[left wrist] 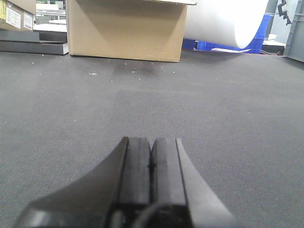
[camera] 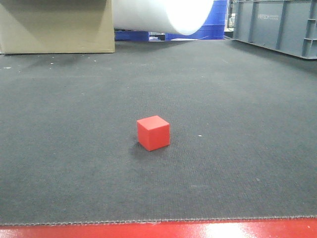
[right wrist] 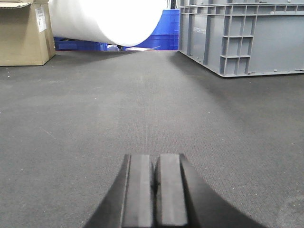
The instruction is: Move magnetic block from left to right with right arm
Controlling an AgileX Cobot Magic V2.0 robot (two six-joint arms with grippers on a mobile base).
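Both grippers — left gripper [left wrist: 151, 164] and right gripper [right wrist: 154, 178] — have their fingers pressed together over the dark mat [camera: 237, 99], holding nothing. Alone on the mat sits the magnetic block [camera: 153, 132]; the grey crate [right wrist: 237, 38] carries raised lettering too small to read.

Low front camera facing across mat [camera: 74, 99], wrist cameras skimming it, all sharing white roll [camera: 163, 15]

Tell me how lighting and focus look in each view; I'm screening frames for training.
Front view: even light, the red cube sharp with a faint shadow at its left; the white roll is blown out. Left wrist view: closed fingers slightly soft, mat textured. Right wrist view: fingers soft, grey crate crisp.
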